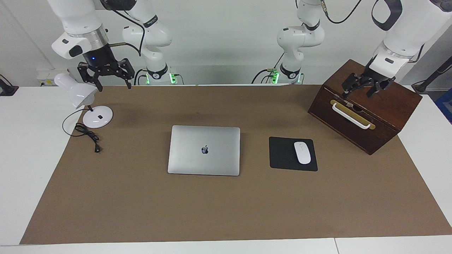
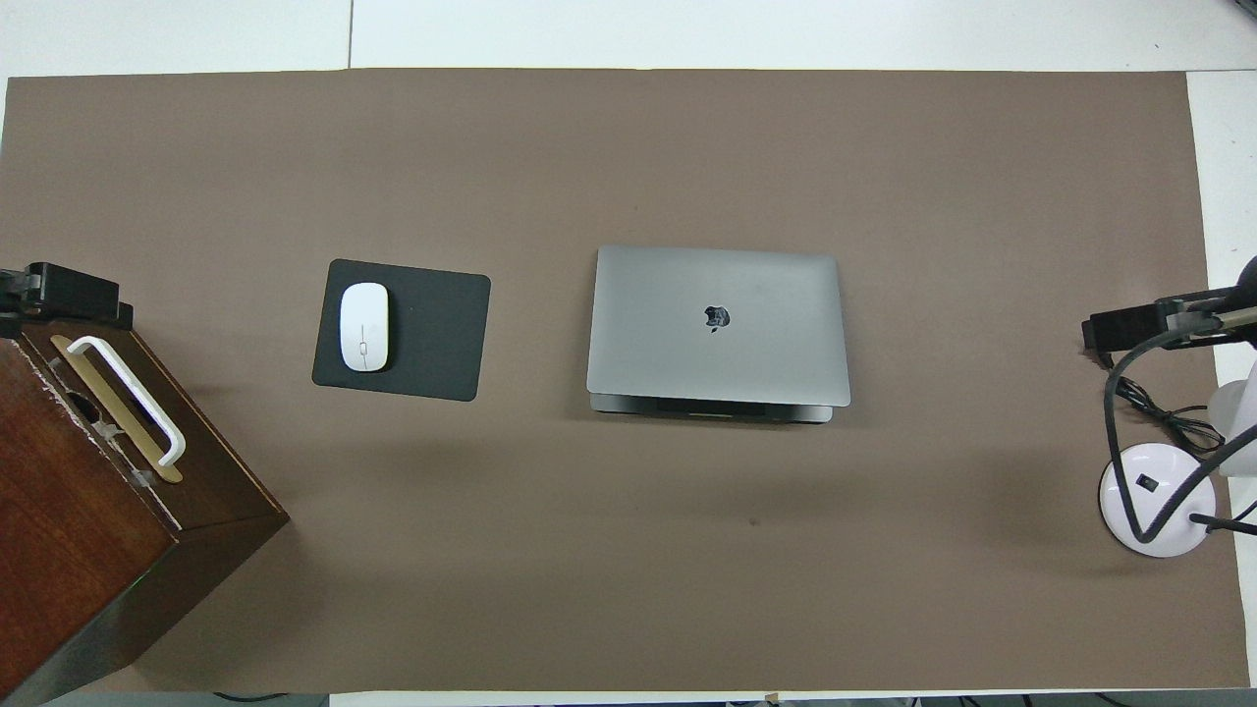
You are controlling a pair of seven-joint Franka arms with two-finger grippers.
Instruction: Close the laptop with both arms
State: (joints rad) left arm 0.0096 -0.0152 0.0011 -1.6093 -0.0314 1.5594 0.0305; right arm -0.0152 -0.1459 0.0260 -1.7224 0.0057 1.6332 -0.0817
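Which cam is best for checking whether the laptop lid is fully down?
Overhead view: the laptop shows its base edge peeking out under the lid on the robots' side. Facing view shows only the flat lid top with the logo, edges flush.
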